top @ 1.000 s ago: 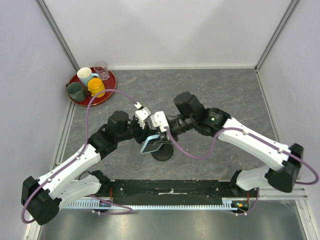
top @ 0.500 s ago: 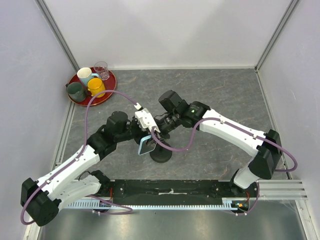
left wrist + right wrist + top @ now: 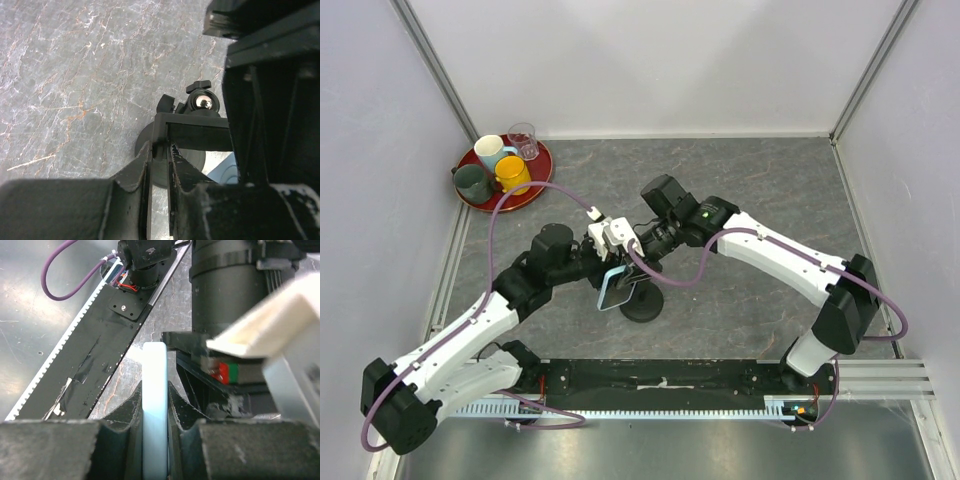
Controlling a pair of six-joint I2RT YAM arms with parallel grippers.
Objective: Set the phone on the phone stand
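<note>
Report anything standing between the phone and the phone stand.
No separate object shows between them. The phone, held by the right gripper, hangs right at the phone stand. Only the left gripper, clamped on the stand's cradle, crowds that spot.

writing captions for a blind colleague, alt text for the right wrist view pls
The right gripper pinches the phone by its light blue edge, seen end-on. Behind it is the black left arm; a purple cable loops top left.

- phone [image 3: 616,287]: light blue edge, black screen.
- phone stand [image 3: 642,306]: black.
- table [image 3: 770,190]: grey marble pattern, pale and rust veins.
- tray [image 3: 536,188] at ten o'clock: red, carrying a yellow mug [image 3: 511,174], dark green mug [image 3: 472,183] and white mug [image 3: 490,151].
- cable [image 3: 493,235]: purple.
</note>
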